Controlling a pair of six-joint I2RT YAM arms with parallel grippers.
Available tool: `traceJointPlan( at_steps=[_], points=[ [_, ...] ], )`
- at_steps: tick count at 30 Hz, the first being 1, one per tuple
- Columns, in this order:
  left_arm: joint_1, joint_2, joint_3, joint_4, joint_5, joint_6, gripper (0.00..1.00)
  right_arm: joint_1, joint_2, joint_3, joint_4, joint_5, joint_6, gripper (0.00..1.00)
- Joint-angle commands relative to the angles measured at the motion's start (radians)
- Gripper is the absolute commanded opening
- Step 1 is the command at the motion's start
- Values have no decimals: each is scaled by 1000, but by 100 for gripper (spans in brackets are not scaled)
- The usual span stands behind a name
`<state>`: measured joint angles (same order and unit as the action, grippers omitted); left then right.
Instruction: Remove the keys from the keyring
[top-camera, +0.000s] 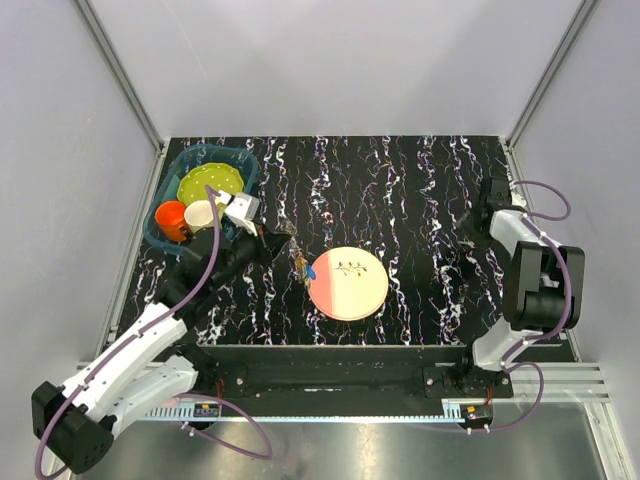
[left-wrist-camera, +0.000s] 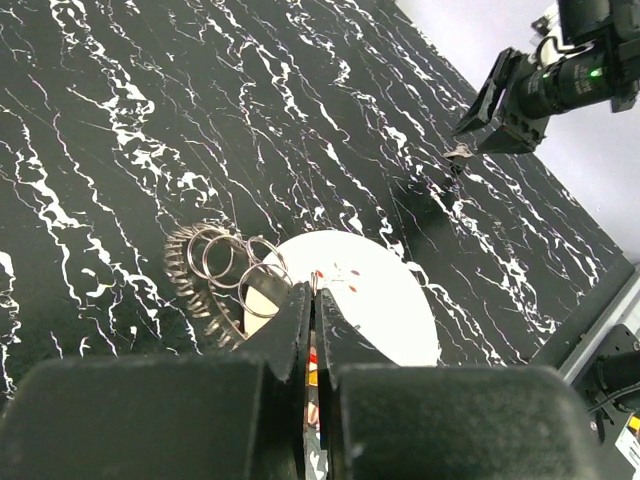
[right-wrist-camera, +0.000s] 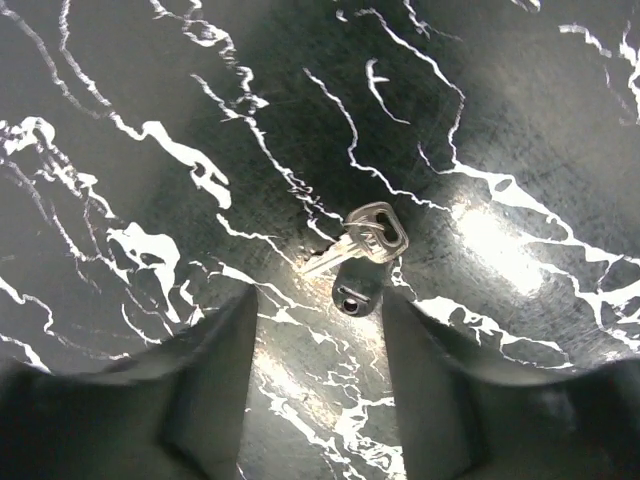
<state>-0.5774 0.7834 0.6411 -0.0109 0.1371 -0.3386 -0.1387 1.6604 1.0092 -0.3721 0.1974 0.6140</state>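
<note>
My left gripper (top-camera: 290, 250) is shut on a thin metal loop of the keyring bunch (left-wrist-camera: 317, 279), just left of the pink plate (top-camera: 348, 283). The spiky coiled keyring (left-wrist-camera: 205, 272) with small split rings hangs to the left of my fingertips. Coloured keys (top-camera: 300, 268) dangle under the gripper, with red and yellow bits showing between the jaws. My right gripper (right-wrist-camera: 315, 330) is open and low over the mat at the far right. A loose silvery key (right-wrist-camera: 362, 238) and a dark-headed key (right-wrist-camera: 355, 293) lie on the mat just ahead of its fingers.
A blue basin (top-camera: 238, 158) at the back left holds a green plate (top-camera: 210, 183), an orange cup (top-camera: 172, 218) and a white cup (top-camera: 200, 214). The black marbled mat (top-camera: 400, 190) covers the table. Grey walls close in the left, right and back.
</note>
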Motion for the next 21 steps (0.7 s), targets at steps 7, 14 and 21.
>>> traceJointPlan(
  at_steps=[7,14,21],
  points=[
    [56,308,316,149,8,24,0,73,-339,5,-21,-275,-22,100],
    [96,600,515,285,78,-40,0,119,-502,-67,90,-631,65,100],
    [125,843,666,397,183,-77,0,133,-504,-31,69,-635,33,100]
  ],
)
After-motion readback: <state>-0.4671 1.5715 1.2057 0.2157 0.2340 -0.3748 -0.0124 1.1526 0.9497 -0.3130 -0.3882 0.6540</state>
